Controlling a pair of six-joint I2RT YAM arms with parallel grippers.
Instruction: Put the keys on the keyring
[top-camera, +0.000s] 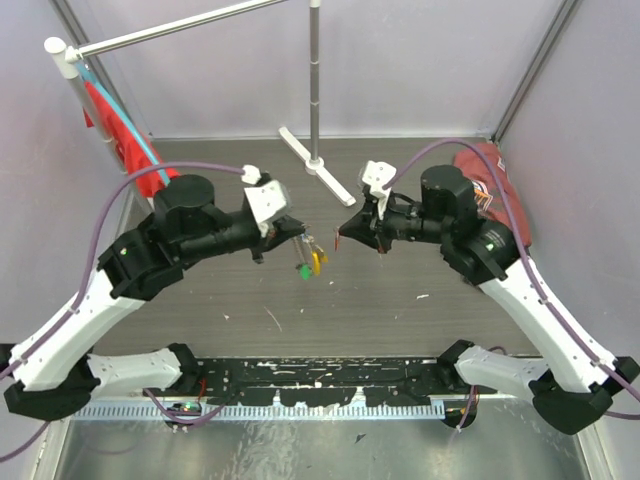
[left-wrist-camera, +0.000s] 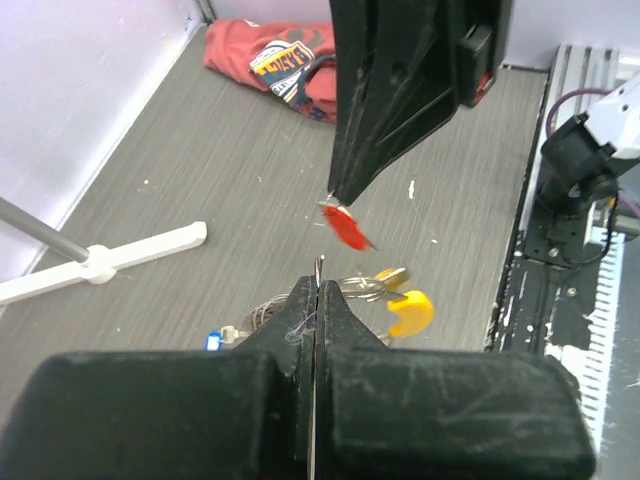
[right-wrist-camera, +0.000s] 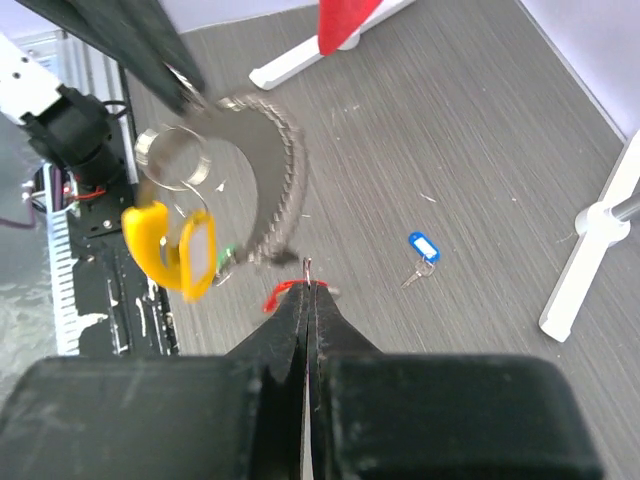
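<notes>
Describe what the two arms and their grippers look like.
The left arm and right arm have white lower links and black rounded upper joints. A purple cable loops along each, and a white bracket sits at each wrist. The fingers are black, tapered and scuffed.

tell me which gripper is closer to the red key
Right. The right gripper pinches the red key at its fingertips. The left gripper sits just across a small gap from the key, shut on the keyring.
</notes>
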